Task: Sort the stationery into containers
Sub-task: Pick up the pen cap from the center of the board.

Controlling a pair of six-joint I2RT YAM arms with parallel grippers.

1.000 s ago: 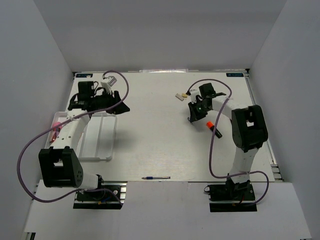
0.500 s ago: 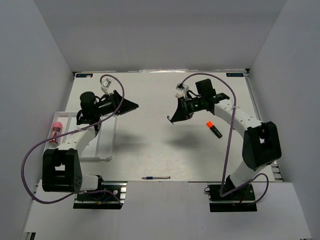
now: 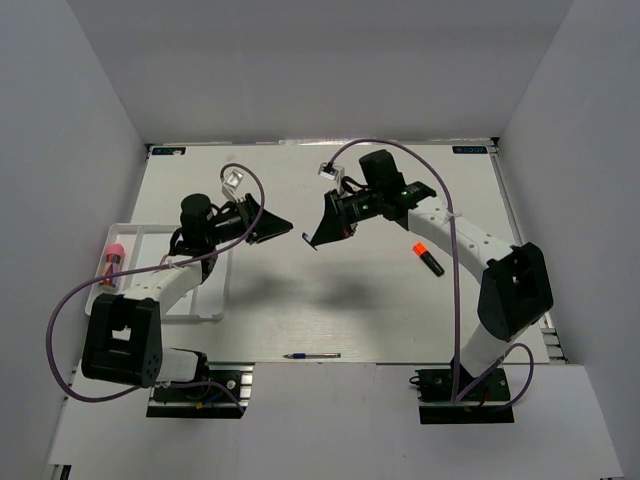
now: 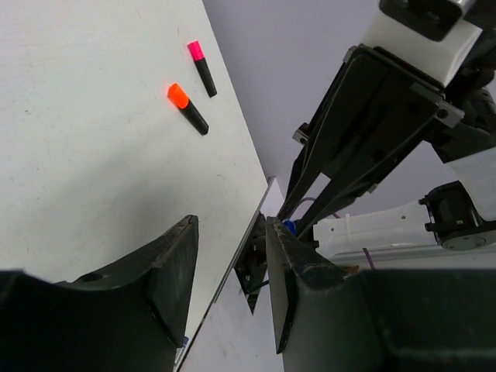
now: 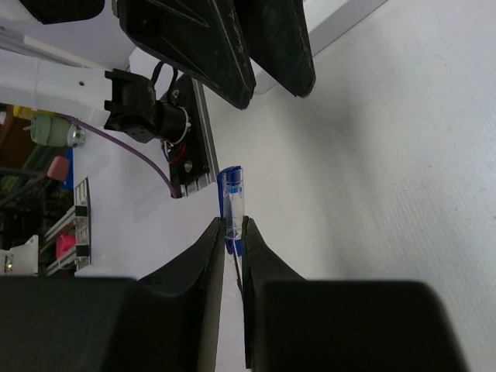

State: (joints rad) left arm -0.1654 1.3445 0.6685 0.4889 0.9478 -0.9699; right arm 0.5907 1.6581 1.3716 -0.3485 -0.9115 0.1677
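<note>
Mid-frame, the right claw (image 3: 314, 240) pinches a blue pen (image 5: 232, 190) above the tabletop (image 3: 300, 300). Just left, the left claw (image 3: 286, 229) gapes spread.

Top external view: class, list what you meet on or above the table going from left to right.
Pink-capped tube → left gripper → right gripper, shut on a blue pen → orange-capped highlighter. The loose pen by the near edge spans both grippers, so it is left out.
</note>
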